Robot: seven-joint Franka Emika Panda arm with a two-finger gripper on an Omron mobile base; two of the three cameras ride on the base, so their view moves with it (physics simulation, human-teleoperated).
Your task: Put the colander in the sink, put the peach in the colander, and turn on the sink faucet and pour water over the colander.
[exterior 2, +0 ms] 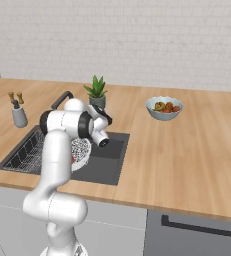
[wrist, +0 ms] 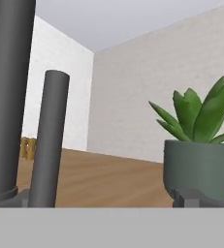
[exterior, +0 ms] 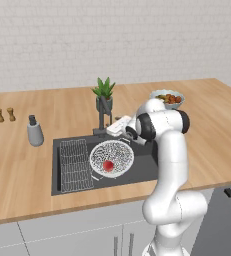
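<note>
The sink faucet (exterior: 102,124) is what you are after now: the colander (exterior: 112,157) already sits inside the sink (exterior: 142,167) with the peach (exterior: 108,165) in its mesh bowl, so water is the step left. The end effector (exterior: 116,127) hangs just beside the faucet at the sink's back edge, its jaws spread wide and pinching nothing. From the hand view you look level across the wooden surface (wrist: 99,179), with two dark upright posts of the faucet (wrist: 48,140) close on one side and the potted plant (wrist: 200,164) on the other. That gap is your working room, and it looks tight, so watch the plant pot behind the tap. The wire rack (exterior: 75,165) fills the sink's left part, apart from the colander. The soap dispenser (exterior: 35,132) and the fruit bowl (exterior: 167,99) stand well apart from your path.
</note>
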